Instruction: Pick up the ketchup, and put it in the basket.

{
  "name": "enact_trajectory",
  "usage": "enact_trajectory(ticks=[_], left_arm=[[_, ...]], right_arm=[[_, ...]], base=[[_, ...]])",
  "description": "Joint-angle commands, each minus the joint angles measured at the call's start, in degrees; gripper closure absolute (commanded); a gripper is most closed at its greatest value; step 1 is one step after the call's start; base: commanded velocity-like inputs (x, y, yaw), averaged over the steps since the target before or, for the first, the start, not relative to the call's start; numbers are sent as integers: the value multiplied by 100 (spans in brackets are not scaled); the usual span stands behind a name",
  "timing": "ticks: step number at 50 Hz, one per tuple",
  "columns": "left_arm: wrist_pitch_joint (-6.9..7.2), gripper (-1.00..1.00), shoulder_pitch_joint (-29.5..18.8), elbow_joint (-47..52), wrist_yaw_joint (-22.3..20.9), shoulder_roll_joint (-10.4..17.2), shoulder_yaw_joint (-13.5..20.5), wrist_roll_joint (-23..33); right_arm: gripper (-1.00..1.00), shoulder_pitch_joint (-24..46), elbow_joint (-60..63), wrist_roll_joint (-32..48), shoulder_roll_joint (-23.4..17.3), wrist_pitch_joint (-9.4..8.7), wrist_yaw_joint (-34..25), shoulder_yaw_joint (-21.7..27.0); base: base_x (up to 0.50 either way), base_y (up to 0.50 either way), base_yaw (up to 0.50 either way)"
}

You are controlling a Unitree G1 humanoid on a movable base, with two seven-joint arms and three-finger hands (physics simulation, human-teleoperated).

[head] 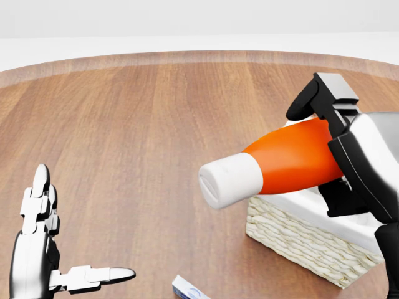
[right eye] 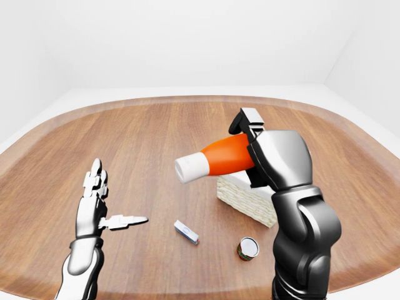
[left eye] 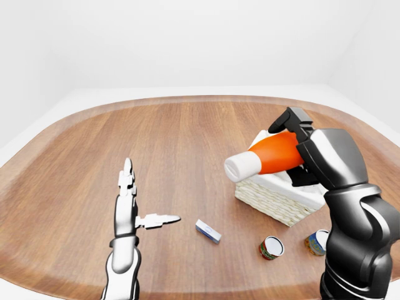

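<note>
Left-eye view
Right hand (left eye: 299,147): raised over the table at the right of the view, fingers clenched round the orange body of the ketchup bottle (left eye: 270,155).
Ketchup bottle: held off the table, lying almost level, its white cap pointing to the view's left and a little down; it hangs over the left part of the basket (left eye: 275,199).
Basket: pale woven walls with a white cloth lining, standing on the wooden table (left eye: 187,137).
Left hand (left eye: 130,209): low at the left, fingers straight and spread, thumb out to the right, grasping nothing.
Small box (left eye: 208,230): white and blue, lying flat on the table between the left hand and the basket.
Cans: 2 lie below the basket in this view, a dark one (left eye: 271,248) and a blue one (left eye: 317,242) partly behind the right arm.

Head view
Ketchup bottle (head: 274,165): fills the middle right, cap toward the left, above the basket's (head: 293,240) near corner.
Right hand (head: 336,143): black fingers closed over the top of the bottle's wide end.
Left hand (head: 43,249): bottom left corner, released and flat.

Right-eye view
Ketchup bottle (right eye: 215,157): same grasp by the right hand (right eye: 253,147); the basket (right eye: 247,199) shows under it, mostly hidden by the arm.
Cans: only 1 shows here (right eye: 248,248).
</note>
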State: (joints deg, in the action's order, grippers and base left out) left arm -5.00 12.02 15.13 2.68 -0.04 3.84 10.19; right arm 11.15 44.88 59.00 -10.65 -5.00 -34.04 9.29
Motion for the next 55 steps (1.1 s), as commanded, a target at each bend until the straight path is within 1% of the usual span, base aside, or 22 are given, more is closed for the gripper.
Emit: enact_trajectory(ticks=[1,6,9,16,23,35,49,55], left_arm=[[0,-100,72,-51,28,3,-149,29],[0,-100,72,-19,12,14,-119,-8],[0,-100,32,-167,30,22,-90,-21],[0,-100,-10,-244,40,24,-59,-21],[0,-100,-23,-266,42,26,-48,-24],[0,-100,-32,-278,47,32,-45,-9],[0,-100,-71,-325,28,36,2,-47],[0,-100,-72,-322,31,37,7,-46]], right_arm=[[100,644,-1043,201,-707,0,-162,600],[100,869,-1578,244,-958,0,-107,681],[100,988,-1900,306,-1071,0,-36,661],[100,1279,-2353,396,-1230,0,-39,622],[100,1415,-2767,467,-1361,0,22,577],[100,1599,-3176,730,-1482,0,-39,550],[100,1624,-3573,821,-1637,0,44,596],[100,1617,-3819,820,-1682,0,183,602]], base=[[0,0,0],[0,0,0],[0,0,0],[0,0,0],[0,0,0],[0,0,0],[0,0,0],[0,0,0]])
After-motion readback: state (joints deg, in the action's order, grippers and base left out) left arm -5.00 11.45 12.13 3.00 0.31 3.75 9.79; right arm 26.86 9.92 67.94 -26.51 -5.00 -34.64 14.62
